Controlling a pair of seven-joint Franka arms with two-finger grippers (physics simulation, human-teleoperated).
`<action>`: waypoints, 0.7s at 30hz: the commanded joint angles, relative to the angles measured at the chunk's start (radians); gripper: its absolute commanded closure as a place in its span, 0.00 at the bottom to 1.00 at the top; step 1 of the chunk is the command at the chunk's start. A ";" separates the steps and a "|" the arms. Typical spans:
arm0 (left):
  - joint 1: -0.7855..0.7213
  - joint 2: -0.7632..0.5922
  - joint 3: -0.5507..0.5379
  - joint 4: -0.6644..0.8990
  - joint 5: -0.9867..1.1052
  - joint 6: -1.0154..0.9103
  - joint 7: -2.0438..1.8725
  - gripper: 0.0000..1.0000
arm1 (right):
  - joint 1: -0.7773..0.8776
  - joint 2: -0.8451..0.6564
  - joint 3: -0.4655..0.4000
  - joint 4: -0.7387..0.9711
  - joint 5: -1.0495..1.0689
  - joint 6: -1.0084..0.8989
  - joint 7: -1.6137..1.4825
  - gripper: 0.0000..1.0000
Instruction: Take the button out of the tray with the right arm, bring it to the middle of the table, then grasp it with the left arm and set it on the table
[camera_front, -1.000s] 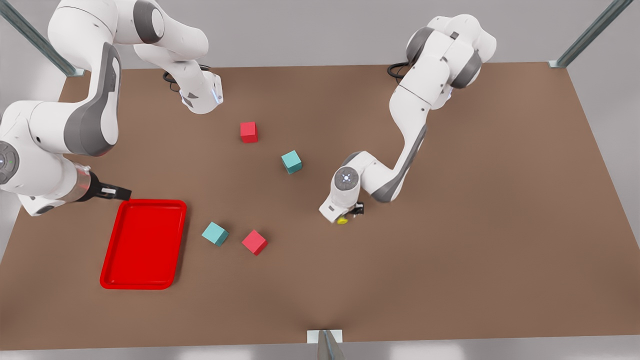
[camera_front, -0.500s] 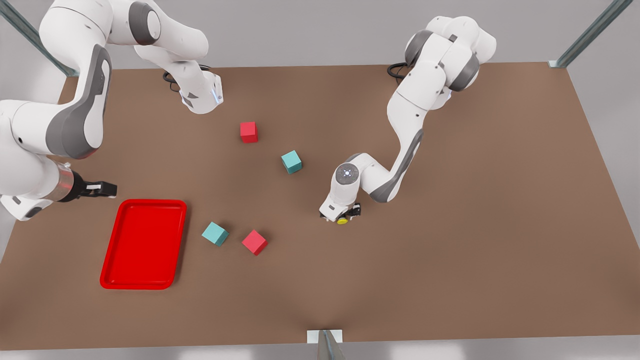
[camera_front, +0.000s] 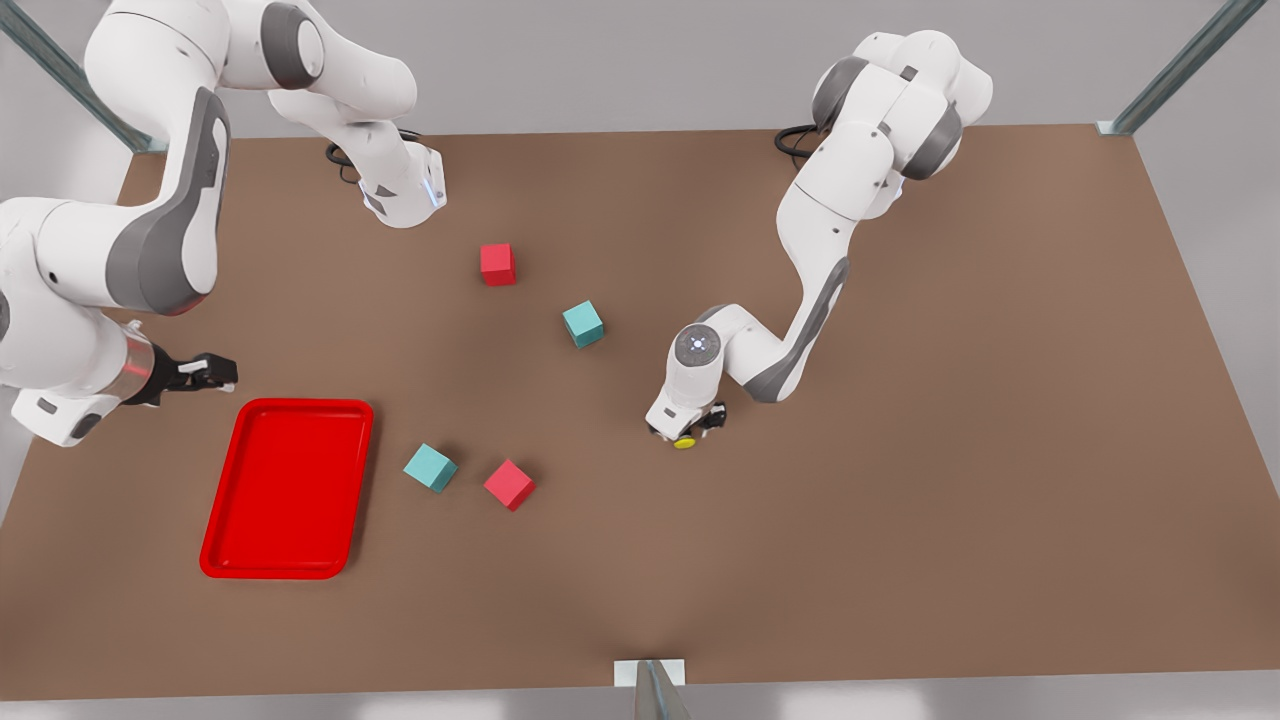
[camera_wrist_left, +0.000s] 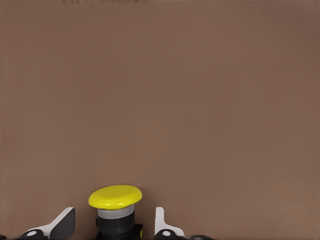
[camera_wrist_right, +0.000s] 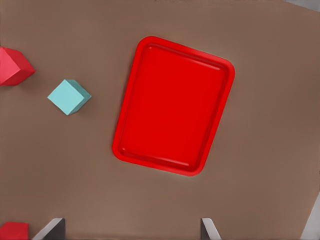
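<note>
Setting the button (camera_front: 685, 441) down cleanly looked like the job in hand. It sat low at mid-table, well apart from the red tray (camera_front: 288, 487), between the left gripper's (camera_front: 688, 432) fingertips (camera_wrist_left: 160, 220), which looked slightly parted beside its dark body. Best, I judged, to open wider, then lift straight up. The right gripper (camera_front: 205, 373) hovered just beyond the tray's far rim, fingers spread, waiting.
</note>
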 joint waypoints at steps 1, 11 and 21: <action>0.000 -0.001 0.000 0.001 0.002 0.001 -0.051 0.29 | 0.002 0.000 0.001 0.000 -0.012 0.000 -0.127 0.00; 0.011 0.002 0.000 0.004 0.002 0.001 -0.051 0.52 | 0.003 0.000 -0.001 0.000 -0.010 0.001 -0.125 0.00; 0.023 0.003 0.000 0.010 0.003 -0.001 -0.048 0.52 | 0.025 -0.011 0.028 0.021 -0.005 0.130 -0.130 0.00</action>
